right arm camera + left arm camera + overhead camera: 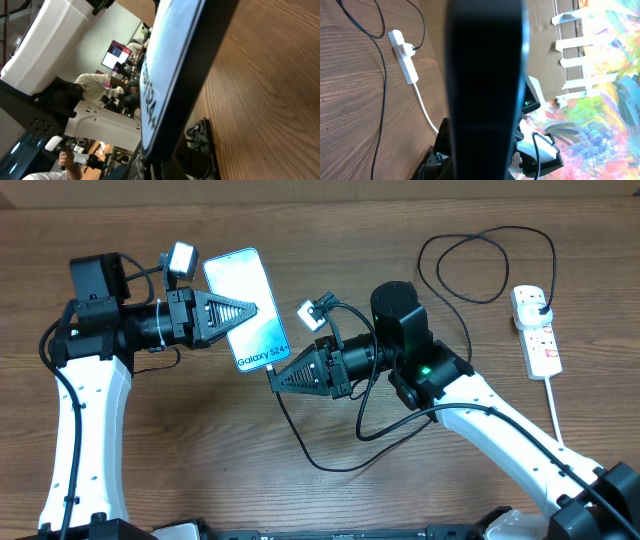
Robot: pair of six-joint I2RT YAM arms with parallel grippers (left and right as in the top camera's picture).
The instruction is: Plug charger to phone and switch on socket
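Note:
The phone (pixel 240 280) is lifted off the table and tilted, its light-blue screen reading "Galaxy S24" near its lower short edge. My left gripper (pixel 251 310) is shut on its long left edge. In the left wrist view the phone's dark back (pixel 485 75) fills the middle. My right gripper (pixel 276 374) is shut at the phone's lower short edge, and the black charger cable (pixel 300 442) trails from its tip; the connector tip shows at the phone's edge. In the right wrist view the phone (pixel 170 65) ends just beyond my shut fingertips. The charger's white plug (pixel 540 306) sits in the white socket (pixel 537 330).
The charger cable loops over the table behind my right arm to the socket at the right edge. The socket (pixel 405 57) and its thick white cord (pixel 425 107) also show in the left wrist view, and the cord (pixel 553 405) runs toward the front right.

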